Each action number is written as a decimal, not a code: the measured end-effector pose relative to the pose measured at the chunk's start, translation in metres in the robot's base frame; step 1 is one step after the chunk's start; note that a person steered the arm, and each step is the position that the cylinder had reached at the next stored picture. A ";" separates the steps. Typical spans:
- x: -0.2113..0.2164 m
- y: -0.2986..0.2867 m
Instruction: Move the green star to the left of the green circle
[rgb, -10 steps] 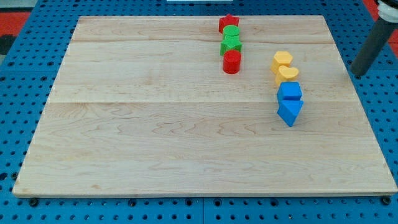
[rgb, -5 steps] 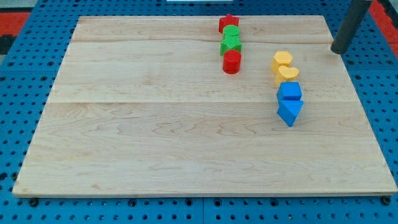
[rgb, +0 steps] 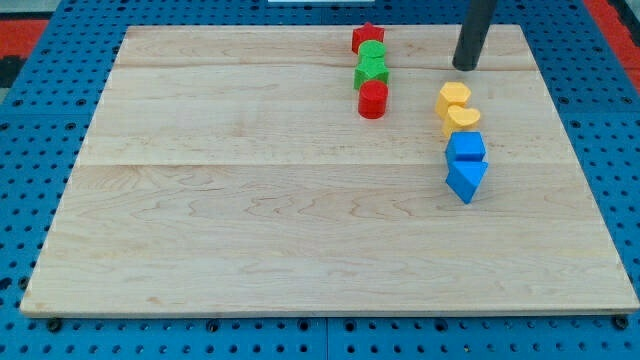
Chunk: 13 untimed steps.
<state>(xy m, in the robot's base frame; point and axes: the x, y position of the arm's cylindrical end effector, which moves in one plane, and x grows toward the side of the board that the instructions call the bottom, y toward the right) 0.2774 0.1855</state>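
Insp. note, single view. My tip (rgb: 465, 67) rests on the wooden board (rgb: 250, 220) near its top edge; it is a bare rod w/ no jaws, so nothing can be spread, pressed together or pinching, and it touches no block. Target, the green star (rgb: 371, 71), lies off to the tip's left at about the same height in view, well apart from it. It sits third... correction: it sits in a tight vertical column, w/ the green circle (rgb: 372, 51) touching it just above, a red block (rgb: 367, 37) (shape unclear, poss. star) above that, and a red cylinder (rgb: 373, 99) touching it below. Below the tip, slightly to its left: two yellow blocks (rgb: 454, 97) (rgb: 461, 119), then a blue cube (rgb: 466, 146) and a blue triangle-like block (rgb: 465, 179) further down. Assessment: star not yet moved; it is below the circle, not left of it. Recommended approach: bring the tip in from the star's right side and push leftward to slide it out of the column, then nudge it upward level w/ the circle. Risk: neighbours touch the star, so an off-centre contact likely drags the circle or red cylinder along; keep the push centred and slow.
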 end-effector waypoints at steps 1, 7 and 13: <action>0.008 -0.012; 0.046 -0.139; 0.021 -0.185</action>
